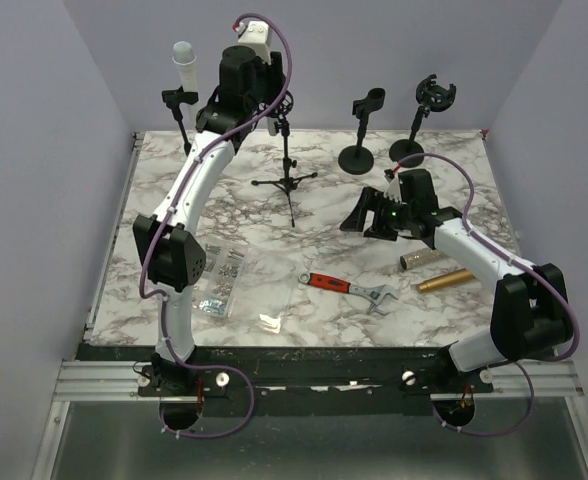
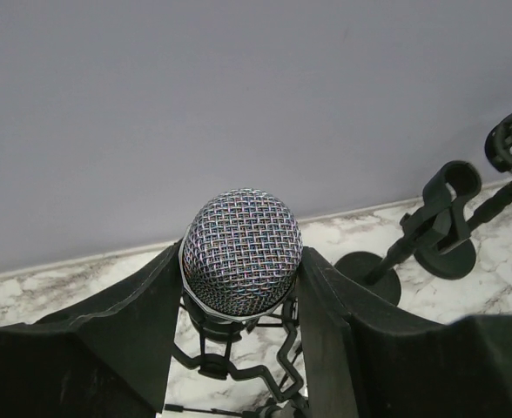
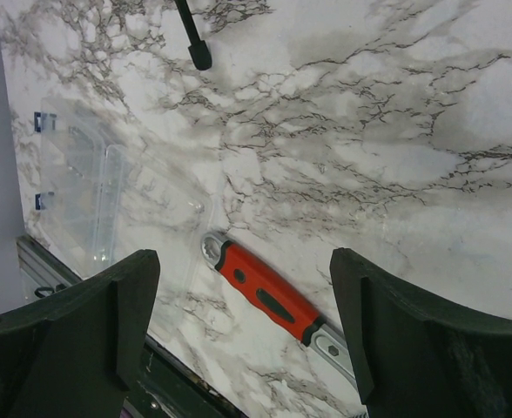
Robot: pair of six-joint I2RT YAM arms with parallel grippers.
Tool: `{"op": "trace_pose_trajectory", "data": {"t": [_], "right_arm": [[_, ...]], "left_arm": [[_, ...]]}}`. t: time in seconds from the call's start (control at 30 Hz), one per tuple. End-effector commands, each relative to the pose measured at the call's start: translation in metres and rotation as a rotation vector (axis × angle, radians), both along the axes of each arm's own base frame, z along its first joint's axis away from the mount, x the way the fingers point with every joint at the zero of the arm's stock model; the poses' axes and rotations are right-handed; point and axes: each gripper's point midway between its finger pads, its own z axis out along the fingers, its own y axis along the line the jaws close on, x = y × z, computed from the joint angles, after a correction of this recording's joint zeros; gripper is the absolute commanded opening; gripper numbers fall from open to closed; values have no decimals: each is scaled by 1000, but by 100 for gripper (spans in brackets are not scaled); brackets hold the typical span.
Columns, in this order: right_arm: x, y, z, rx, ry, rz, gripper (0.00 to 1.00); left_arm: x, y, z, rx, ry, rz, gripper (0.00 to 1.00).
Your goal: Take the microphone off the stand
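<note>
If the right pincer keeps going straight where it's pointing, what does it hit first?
Probably the wrench lying on the table, almost centred ahead of the open right pincer; depth is unclear.

I see table (image 1: 374,335): white marble-look top, grey veins, matte. White trim along its left edge and at far corners. Back wall (image 1: 334,50) plain lavender-grey, meets top in straight seam. Left wall (image 1: 34,150) and right wall (image 1: 574,120) same colour, closing table in on three sides. Aluminium rail (image 1: 94,378) runs along near edge, black strip between it and marble. Below rail, dull grey-green surface (image 1: 324,445); floor or panel, I cannot tell. Light soft, even; shadows on marble faint.
</note>
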Motion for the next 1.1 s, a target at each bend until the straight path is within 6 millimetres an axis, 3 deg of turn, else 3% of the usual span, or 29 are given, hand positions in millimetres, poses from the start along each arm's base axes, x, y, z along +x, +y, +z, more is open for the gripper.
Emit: {"op": "trace_pose_trajectory", "data": {"t": [0.0, 0.1, 0.4, 0.53, 0.6, 0.77, 0.87, 1.07], "right_arm": [[-6, -4, 1, 3, 6, -18, 87], [-7, -4, -1, 4, 11, -20, 87], [-5, -4, -8, -6, 26, -25, 87], [-5, -3, -9, -4, 27, -22, 87], [-4, -3, -9, 1, 22, -17, 87], [-3, 2, -8, 22, 11, 2, 87], [-2, 5, -9, 38, 12, 12, 87], [-7, 22, 1, 129, -10, 100, 87]], "left_arm": [[-42, 13, 117, -13, -235, 2, 5], [-58, 16, 145, -19, -292, 6, 0], [-124, 30, 237, -123, -476, -21, 0], [-155, 37, 258, -190, -498, -43, 0], [-169, 38, 258, -213, -477, -67, 0], [-197, 34, 220, -274, -326, -134, 0], [-211, 27, 176, -329, -188, -174, 0], [-247, -4, 99, -386, 72, -425, 0]]}}
